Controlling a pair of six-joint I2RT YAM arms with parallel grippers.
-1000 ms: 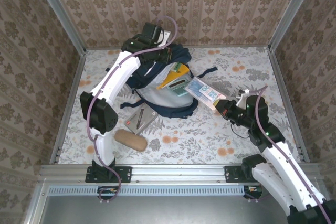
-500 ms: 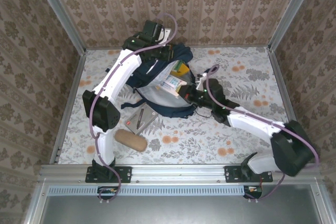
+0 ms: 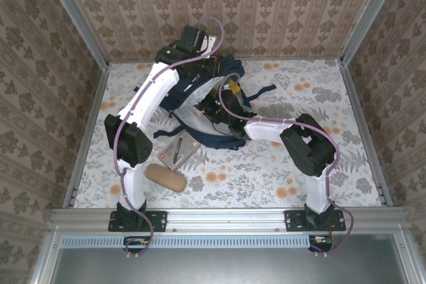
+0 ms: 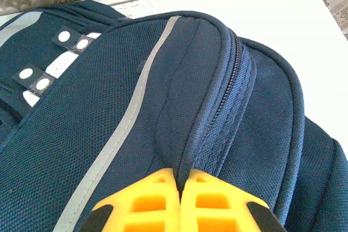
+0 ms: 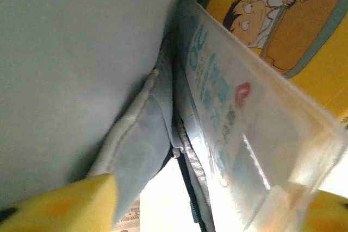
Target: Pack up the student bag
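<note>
Toward the back of the table (image 3: 319, 98), the student bag (image 3: 229, 68) lies open. The left gripper (image 4: 181, 180) is clamped on its top seam, and the right gripper (image 3: 212, 106) sits inside with jaws parted beside a clear packet (image 5: 234, 123) and a comic book (image 5: 293, 31). A brown pouch (image 3: 165, 177) and a grey case (image 3: 178, 151) lie outside, unpacked.

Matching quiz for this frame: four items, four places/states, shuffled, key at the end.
Items
1. brown pouch
2. grey flat case
3. yellow cartoon book
4. left pincer

Places/states
A. shut, pinching a fold of the student bag
B. in the bag's opening, beside a clear packet
C. on the table, apart from the bag, toward the near edge
D. on the table, just in front of the bag

Pairs: 1-C, 2-D, 3-B, 4-A
</note>
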